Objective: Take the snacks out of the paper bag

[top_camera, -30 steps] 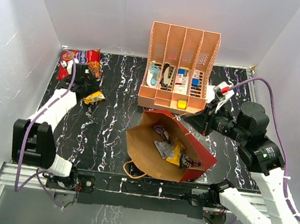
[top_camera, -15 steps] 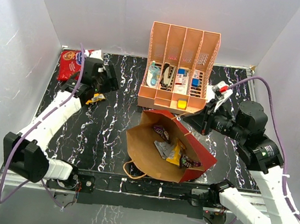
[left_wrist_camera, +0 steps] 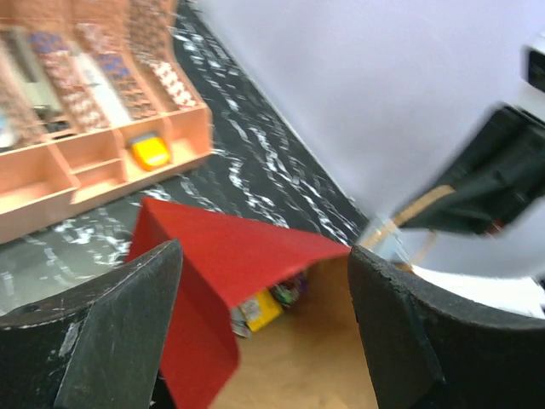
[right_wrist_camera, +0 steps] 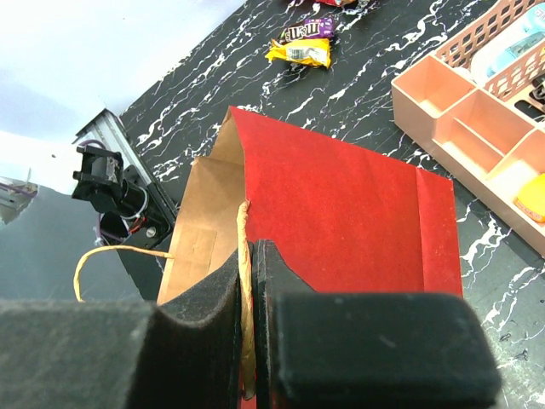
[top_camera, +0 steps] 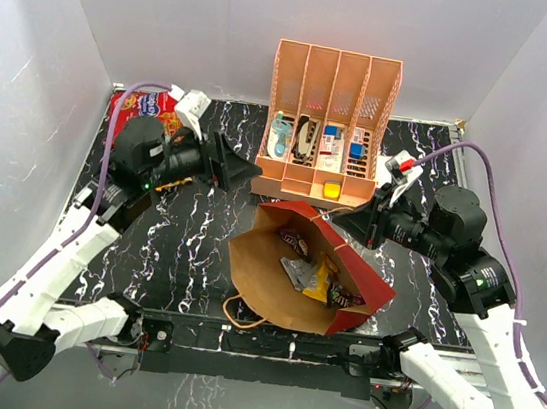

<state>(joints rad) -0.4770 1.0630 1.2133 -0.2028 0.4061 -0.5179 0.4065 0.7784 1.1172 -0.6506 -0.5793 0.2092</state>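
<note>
- Black marbled worktop (top_camera: 198, 245) carries everything.
- The paper bag (top_camera: 267, 289) slumps below the right claw (right_wrist_camera: 253, 247), its mouth gaping up and toward the left arm. Its long axis slants away from that claw.
- A peach rack (top_camera: 335, 82) stands just beyond the left claw (left_wrist_camera: 262, 256).
- The red cookie bag (top_camera: 145, 105) lies well behind the left claw.
- Small snacks (top_camera: 315, 276) sit inside the bag. Only the right wrist view clearly shows the yellow packet (right_wrist_camera: 302, 51) outside it.
- The right claw pinches the twine handle (right_wrist_camera: 246, 256).
- The left claw is spread wide above the bag's red edge.
</note>
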